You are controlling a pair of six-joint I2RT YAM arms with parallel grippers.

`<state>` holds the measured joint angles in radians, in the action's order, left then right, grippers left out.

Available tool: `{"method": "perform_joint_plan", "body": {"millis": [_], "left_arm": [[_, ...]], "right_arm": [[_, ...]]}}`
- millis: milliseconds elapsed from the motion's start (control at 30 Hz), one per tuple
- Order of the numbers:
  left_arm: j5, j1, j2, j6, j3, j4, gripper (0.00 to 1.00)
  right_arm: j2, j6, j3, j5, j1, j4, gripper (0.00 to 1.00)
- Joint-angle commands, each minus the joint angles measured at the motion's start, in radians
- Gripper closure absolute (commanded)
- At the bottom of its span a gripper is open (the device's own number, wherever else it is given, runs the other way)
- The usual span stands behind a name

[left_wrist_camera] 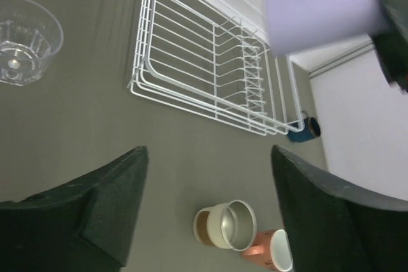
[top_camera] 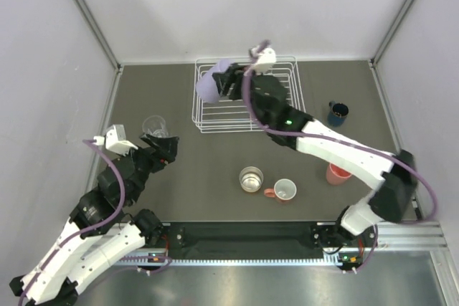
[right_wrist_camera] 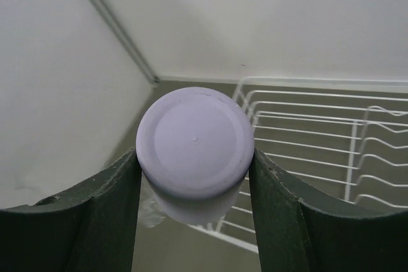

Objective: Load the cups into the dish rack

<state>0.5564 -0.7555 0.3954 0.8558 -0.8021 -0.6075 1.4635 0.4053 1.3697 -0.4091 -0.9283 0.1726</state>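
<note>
My right gripper (top_camera: 217,85) is shut on the lavender tumbler (top_camera: 209,86), holding it on its side over the left end of the white wire dish rack (top_camera: 237,129). In the right wrist view the tumbler's base (right_wrist_camera: 194,138) sits between both fingers, with the rack (right_wrist_camera: 319,81) below. The steel cup (top_camera: 251,178) and the salmon mug (top_camera: 285,190) stand at the front centre. The dark blue mug (top_camera: 337,113) is right of the rack. The pink tumbler (top_camera: 336,173) is partly hidden by my right arm. My left gripper (top_camera: 168,150) is open and empty.
A clear glass cup (top_camera: 155,127) stands just beyond my left gripper and also shows in the left wrist view (left_wrist_camera: 22,39). White walls enclose the table on three sides. My right arm stretches diagonally across the right half.
</note>
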Motion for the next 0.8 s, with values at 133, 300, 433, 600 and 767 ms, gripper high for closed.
{"method": "perform_joint_plan", "body": {"millis": [133,300,433,600,767], "left_arm": [[-0.05,-0.001,0.016,-0.087,0.043,-0.047,0.27],[-0.039,-0.001,0.02,-0.121,0.055,-0.083,0.25],[-0.006,-0.001,0.002,-0.1,0.049,-0.119,0.23],[-0.032,-0.001,0.009,-0.103,0.06,-0.101,0.21],[-0.072,-0.001,0.036,-0.13,0.055,-0.083,0.22]], "right_arm": [[0.362,-0.454,0.225,-0.315,0.011,0.215,1.0],[0.598,-0.487,0.466,-0.341,0.075,0.154,1.0],[0.676,-0.427,0.528,-0.297,0.134,0.125,1.0],[0.692,-0.373,0.491,-0.231,0.19,0.165,1.0],[0.724,-0.378,0.483,-0.22,0.2,0.195,1.0]]}}
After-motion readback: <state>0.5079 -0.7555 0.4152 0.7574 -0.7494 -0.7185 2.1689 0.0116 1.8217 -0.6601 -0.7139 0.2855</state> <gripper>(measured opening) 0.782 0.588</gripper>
